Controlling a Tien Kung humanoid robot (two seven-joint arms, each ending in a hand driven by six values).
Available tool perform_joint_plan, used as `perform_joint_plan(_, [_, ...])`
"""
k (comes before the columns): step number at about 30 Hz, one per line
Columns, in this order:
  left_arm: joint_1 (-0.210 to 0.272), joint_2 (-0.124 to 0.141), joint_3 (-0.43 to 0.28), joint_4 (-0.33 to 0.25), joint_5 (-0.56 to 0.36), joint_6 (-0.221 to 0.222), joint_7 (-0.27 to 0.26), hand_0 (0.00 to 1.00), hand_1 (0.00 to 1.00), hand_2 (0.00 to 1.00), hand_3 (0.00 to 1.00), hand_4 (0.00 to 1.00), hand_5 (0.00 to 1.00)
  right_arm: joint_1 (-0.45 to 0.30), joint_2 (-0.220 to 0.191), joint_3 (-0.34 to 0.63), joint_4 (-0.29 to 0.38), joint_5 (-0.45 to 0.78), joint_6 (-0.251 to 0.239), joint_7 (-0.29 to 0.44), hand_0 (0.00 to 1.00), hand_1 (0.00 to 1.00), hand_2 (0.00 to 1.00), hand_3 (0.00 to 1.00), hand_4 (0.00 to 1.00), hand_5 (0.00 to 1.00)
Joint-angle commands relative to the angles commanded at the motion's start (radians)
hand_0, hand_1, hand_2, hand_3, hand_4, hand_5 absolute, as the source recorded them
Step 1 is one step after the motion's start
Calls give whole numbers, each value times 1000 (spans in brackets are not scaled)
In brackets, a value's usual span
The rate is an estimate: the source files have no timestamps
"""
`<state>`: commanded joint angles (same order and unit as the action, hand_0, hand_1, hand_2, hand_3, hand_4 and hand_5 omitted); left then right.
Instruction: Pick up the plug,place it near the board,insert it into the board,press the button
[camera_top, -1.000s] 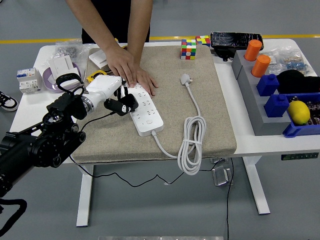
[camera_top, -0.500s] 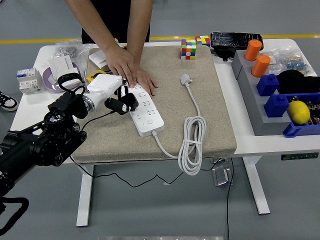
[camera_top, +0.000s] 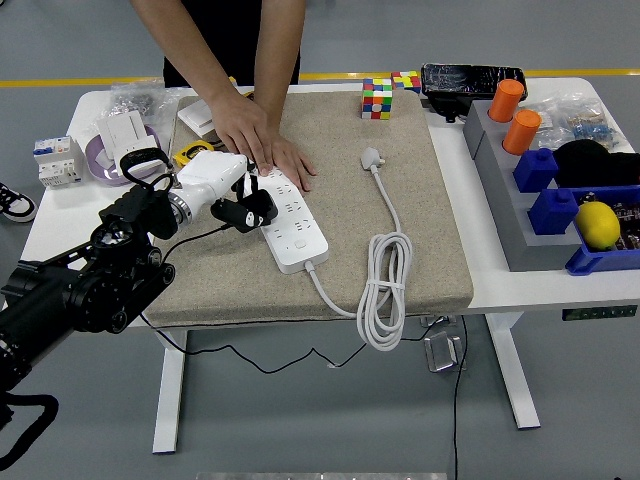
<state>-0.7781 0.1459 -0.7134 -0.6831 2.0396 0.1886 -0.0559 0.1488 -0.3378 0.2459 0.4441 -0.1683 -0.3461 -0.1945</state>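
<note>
The left hand (camera_top: 232, 195) reaches in from the lower left over a beige mat (camera_top: 340, 200) that covers the middle of the white surface (camera_top: 60, 215). Its dark fingers (camera_top: 250, 212) are curled at the left edge of the white board (camera_top: 292, 222); a small dark object sits among them, but whether they clamp it cannot be told. The right hand is out of view.

The board lies diagonally on the mat, its near end toward the front edge. A person's hands (camera_top: 262, 145) press flat on its far end, side by side. A white cable (camera_top: 385, 285) leaves the board's near end, loops in a coil that hangs over the mat's front edge, then runs up the mat to a white plug (camera_top: 372, 157). The plug lies flat on the mat, well apart from the board and to its right, untouched by any hand.

At the far edge stand two colour cubes (camera_top: 385, 94) and, beside them, a black case (camera_top: 472, 80). On the right, grey and blue bins (camera_top: 560, 215) hold two orange cylinders (camera_top: 514, 115), a black item and a lemon (camera_top: 598, 224). On the left lie white electrical parts (camera_top: 55, 158) and clear bags (camera_top: 135, 98).
</note>
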Motion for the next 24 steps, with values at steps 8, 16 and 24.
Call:
perform_joint_plan(8, [-3, -1, 7, 7, 6, -2, 0, 430, 456, 333, 342, 567, 147, 2, 0, 2, 1, -1, 0, 0, 896, 811, 779, 816, 998, 998])
perform_joint_plan(16, [-5, -2, 10, 5, 2, -5, -1, 430, 465, 351, 369, 599, 181, 2, 0, 3, 1, 1, 0, 1, 895, 810, 779, 816, 998, 998])
perform_joint_plan(24, [-3, 0, 8, 10, -34, -30, -9, 457, 514, 425, 428, 900, 318, 1, 0, 0, 0, 4, 1, 2, 895, 811, 780, 814, 998, 998])
